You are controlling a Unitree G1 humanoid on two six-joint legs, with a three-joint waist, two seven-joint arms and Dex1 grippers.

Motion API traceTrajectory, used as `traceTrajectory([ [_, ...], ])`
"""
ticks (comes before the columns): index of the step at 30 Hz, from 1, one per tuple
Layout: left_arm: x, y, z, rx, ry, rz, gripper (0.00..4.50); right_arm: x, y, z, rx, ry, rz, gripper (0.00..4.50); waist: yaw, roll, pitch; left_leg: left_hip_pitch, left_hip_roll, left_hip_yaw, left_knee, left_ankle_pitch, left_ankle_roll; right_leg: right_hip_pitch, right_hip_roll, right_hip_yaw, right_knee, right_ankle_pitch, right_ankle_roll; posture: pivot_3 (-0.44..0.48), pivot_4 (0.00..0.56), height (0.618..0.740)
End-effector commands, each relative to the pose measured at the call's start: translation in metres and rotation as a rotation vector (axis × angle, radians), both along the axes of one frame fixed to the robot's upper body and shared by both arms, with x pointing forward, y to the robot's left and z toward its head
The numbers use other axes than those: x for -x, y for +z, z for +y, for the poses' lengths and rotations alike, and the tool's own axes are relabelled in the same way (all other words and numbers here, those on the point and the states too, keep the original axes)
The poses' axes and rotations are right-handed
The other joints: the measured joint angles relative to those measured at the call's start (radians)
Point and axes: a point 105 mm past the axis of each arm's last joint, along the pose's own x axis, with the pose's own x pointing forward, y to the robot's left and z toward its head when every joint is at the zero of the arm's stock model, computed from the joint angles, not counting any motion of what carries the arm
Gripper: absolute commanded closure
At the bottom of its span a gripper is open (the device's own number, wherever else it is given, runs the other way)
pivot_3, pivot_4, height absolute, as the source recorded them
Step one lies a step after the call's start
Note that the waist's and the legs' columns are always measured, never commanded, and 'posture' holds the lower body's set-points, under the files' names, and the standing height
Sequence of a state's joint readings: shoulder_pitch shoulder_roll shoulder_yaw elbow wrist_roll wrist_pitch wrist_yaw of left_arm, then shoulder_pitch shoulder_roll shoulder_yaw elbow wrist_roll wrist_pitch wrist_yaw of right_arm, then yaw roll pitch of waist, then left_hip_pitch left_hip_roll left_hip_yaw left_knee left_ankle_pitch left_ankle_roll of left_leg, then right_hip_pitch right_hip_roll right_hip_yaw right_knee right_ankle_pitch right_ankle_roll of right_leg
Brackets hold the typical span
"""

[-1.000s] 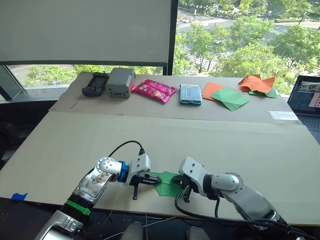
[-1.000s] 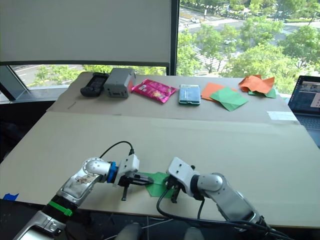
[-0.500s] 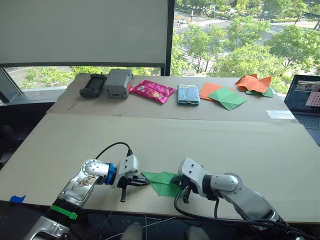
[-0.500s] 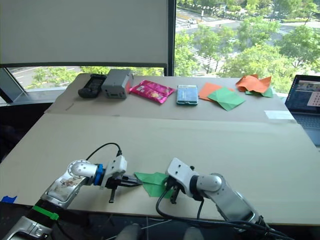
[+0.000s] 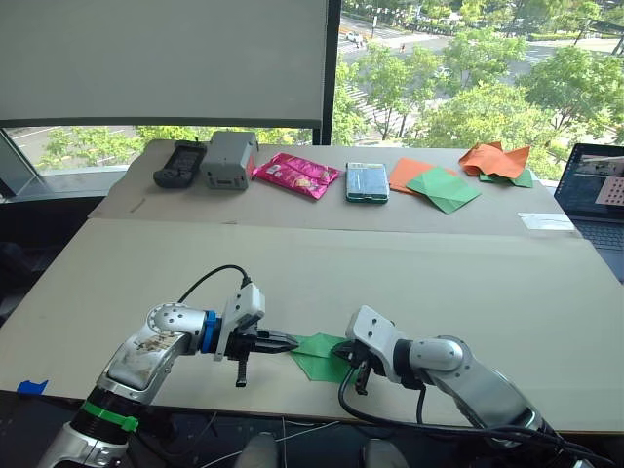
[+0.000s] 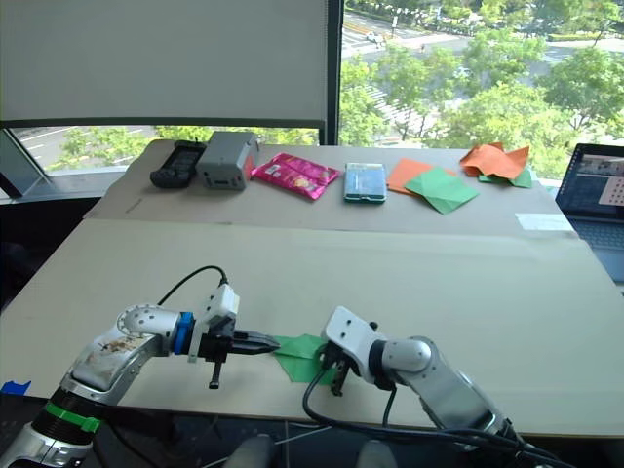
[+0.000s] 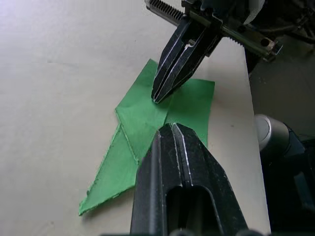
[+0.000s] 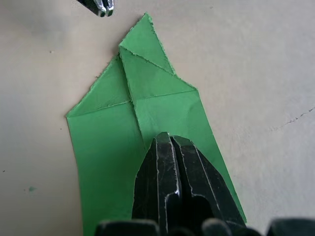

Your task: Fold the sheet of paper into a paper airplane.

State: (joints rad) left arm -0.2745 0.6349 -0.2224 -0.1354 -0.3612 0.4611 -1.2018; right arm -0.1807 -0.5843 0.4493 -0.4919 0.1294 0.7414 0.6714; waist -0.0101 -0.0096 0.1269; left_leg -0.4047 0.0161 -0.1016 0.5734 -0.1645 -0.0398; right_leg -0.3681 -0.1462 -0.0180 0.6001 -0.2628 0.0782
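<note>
On the table's near edge, closed right pincer [image 8: 166, 142] hiding part of the sheet of paper [image 8: 147, 103]; left pincer [image 5: 289, 342] closed.

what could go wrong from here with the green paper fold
1. The right gripper pins the sheet of paper with shut jaws at one spot, so a sideways push could pivot it.
2. The left gripper, jaws shut, sits just off the pointed tip and could crumple it.
3. The paper lies near the table edge.

Bright green sheet of paper [image 8: 147, 108], tan table [image 5: 409, 273], black pincer fingers [image 7: 179, 54].
</note>
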Motion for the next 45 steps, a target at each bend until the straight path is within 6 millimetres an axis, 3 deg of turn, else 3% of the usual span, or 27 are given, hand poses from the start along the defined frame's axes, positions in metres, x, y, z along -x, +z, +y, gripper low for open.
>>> traceTrajectory([
  [1,-0.008,-0.011,-0.005,-0.035,0.016,-0.023,4.5,0.006,-0.019,-0.007,0.055,-0.026,0.082,4.49,0.0,0.0,0.0,0.0,0.0,0.0,0.0,0.0,0.0,0.0,0.0,0.0,0.0,0.0,0.0,0.0,0.15,0.706],
  [9,-0.014,-0.035,-0.013,-0.095,-0.007,-0.023,4.5,0.005,-0.013,-0.005,0.049,-0.037,0.061,4.49,0.003,-0.001,0.0,0.001,0.0,0.0,0.0,0.0,0.001,0.001,0.001,0.0,0.001,0.0,0.0,0.0,0.15,0.706],
  [14,-0.009,-0.051,-0.008,-0.17,-0.042,-0.044,4.5,-0.004,0.007,0.005,-0.02,-0.039,-0.001,4.49,0.004,-0.001,0.0,0.001,0.0,0.0,0.0,0.0,0.0,0.001,0.001,0.0,0.001,0.0,0.0,0.0,0.15,0.706],
  [21,-0.008,-0.055,-0.006,-0.177,-0.032,-0.042,4.5,-0.016,0.028,0.005,-0.113,-0.083,-0.06,4.49,0.008,0.0,0.0,0.0,0.0,0.0,0.0,0.0,0.0,0.001,0.001,0.0,0.001,0.0,0.0,0.0,0.15,0.706],
  [26,-0.011,-0.045,-0.005,-0.158,-0.022,-0.074,4.5,-0.018,0.044,-0.002,-0.177,-0.095,-0.087,4.49,0.013,0.0,0.0,0.0,0.0,0.0,0.0,0.0,0.001,0.0,0.001,0.0,0.003,0.0,0.0,0.0,0.15,0.706],
  [31,-0.009,-0.035,-0.007,-0.136,-0.027,-0.093,4.5,-0.017,0.045,-0.013,-0.221,-0.128,-0.05,2.94,0.012,0.0,0.0,0.0,0.0,0.0,0.0,0.0,0.001,0.0,0.001,0.0,0.004,0.0,0.0,0.0,0.15,0.706],
  [35,-0.014,-0.007,-0.006,-0.07,0.026,-0.133,4.5,-0.017,0.047,-0.029,-0.242,-0.172,-0.023,1.57,0.014,-0.001,0.003,0.0,0.0,0.0,0.0,0.0,0.001,-0.001,0.001,0.001,0.004,0.0,0.0,0.0,0.15,0.706],
  [40,-0.002,0.036,0.01,0.023,0.087,-0.139,4.5,-0.01,0.043,-0.037,-0.266,-0.195,0.019,1.57,0.012,-0.004,0.01,-0.001,0.001,0.0,0.0,0.0,0.001,-0.002,0.001,0.0,0.006,0.0,0.0,0.0,0.15,0.706],
  [45,0.001,0.032,0.028,-0.013,0.182,-0.108,4.5,-0.009,0.037,-0.037,-0.3,-0.211,0.048,1.57,0.01,-0.001,0.012,0.0,0.0,0.0,0.0,0.0,0.0,-0.002,0.0,0.001,0.006,0.0,0.0,0.0,0.15,0.706],
])
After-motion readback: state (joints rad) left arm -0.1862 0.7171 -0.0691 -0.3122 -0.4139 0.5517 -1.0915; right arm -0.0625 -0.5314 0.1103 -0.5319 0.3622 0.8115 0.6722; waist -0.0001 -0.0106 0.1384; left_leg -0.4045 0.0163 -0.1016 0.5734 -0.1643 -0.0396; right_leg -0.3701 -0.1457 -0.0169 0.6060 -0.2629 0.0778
